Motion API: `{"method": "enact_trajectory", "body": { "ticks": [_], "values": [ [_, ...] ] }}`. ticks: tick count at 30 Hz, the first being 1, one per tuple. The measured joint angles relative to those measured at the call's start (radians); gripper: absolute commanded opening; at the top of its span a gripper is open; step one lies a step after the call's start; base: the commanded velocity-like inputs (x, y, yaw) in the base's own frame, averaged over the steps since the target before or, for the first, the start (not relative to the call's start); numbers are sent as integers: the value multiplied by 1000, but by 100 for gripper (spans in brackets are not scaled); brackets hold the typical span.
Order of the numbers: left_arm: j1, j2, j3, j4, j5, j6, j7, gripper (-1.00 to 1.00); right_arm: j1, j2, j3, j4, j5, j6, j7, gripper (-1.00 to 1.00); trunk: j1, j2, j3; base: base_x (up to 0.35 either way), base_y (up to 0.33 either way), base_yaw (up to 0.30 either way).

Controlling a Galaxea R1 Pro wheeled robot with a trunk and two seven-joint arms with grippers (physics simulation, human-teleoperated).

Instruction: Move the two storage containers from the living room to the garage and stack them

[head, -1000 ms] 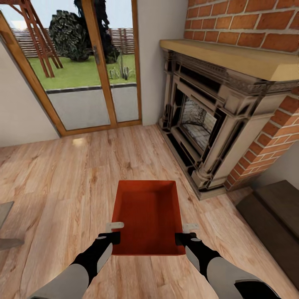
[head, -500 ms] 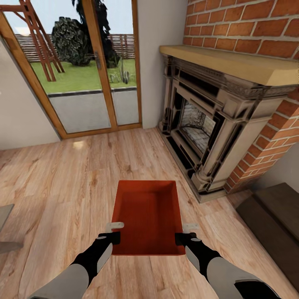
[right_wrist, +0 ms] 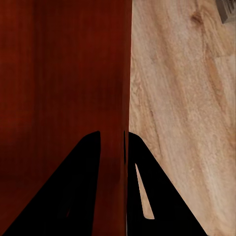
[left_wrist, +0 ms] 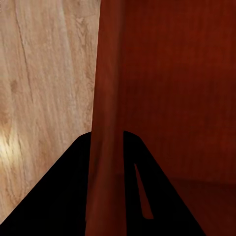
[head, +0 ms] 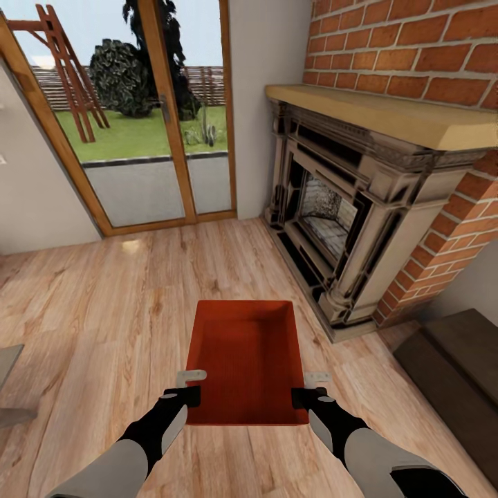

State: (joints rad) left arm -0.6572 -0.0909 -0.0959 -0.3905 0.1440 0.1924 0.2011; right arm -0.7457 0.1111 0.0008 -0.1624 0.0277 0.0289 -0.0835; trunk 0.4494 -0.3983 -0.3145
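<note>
While the left gripper [head: 191,386] clamps the bin's [head: 247,360] left wall and the right gripper [head: 309,389] its right wall, the bin hangs above wood floor [head: 104,311], left of the fireplace [head: 346,228]. Since earlier, the whole robot has shifted, with the bin.

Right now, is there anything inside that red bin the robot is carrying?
The storage container looks empty: its bare orange-red bottom shows. The left gripper and right gripper pinch its side walls. The wood-plank floor beneath it is bare.
</note>
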Motion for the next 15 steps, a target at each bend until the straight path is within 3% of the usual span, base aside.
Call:
{"method": "enact_trajectory", "body": {
  "ticks": [15],
  "values": [
    [0, 0, 0, 0, 0, 0, 0, -100, 0, 0, 0, 0, 0, 0, 0, -100, 0, 0, 24, 0, 0, 0]
  ]
}}
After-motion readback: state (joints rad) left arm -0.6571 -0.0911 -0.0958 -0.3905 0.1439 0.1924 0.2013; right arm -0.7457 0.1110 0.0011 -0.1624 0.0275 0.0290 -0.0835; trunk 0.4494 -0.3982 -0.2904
